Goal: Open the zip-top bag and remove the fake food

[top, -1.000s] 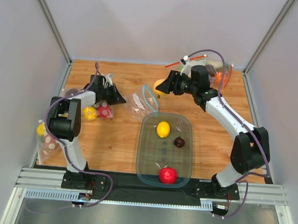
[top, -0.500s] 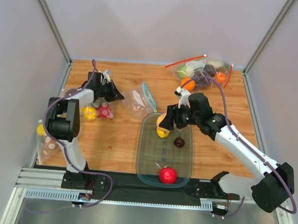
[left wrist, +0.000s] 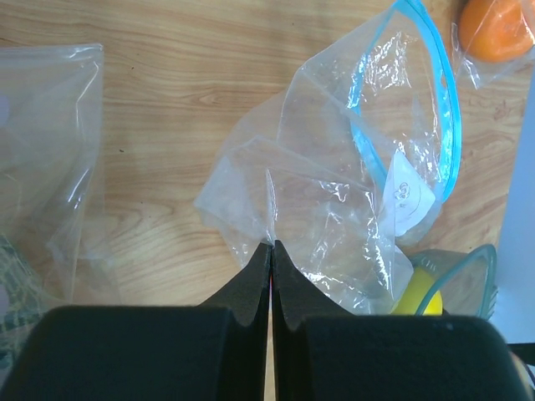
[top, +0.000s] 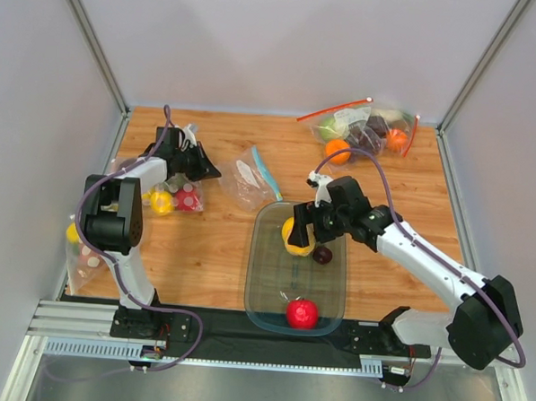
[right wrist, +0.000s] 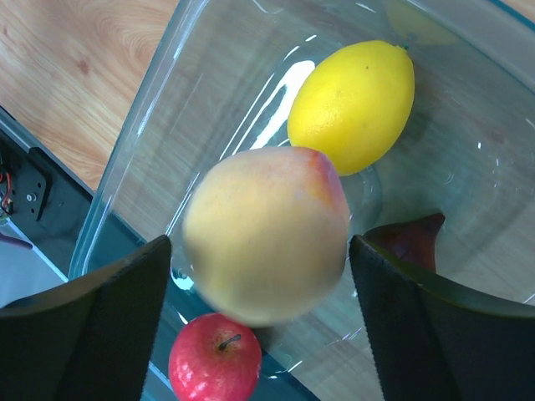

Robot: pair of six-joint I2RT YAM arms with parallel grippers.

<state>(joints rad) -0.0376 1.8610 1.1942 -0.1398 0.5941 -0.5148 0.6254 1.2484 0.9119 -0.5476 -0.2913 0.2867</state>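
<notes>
Bare tabletop (top: 212, 242) flanks the zip-top bag (left wrist: 334, 209), pinched in left jaws (right jaws gape around peach (right wrist: 266, 234)).

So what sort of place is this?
Probably a robot test cell: wooden table walled by grey panels, left arm and right arm bolted to a metal rail, toy apple in a clear tub.
</notes>
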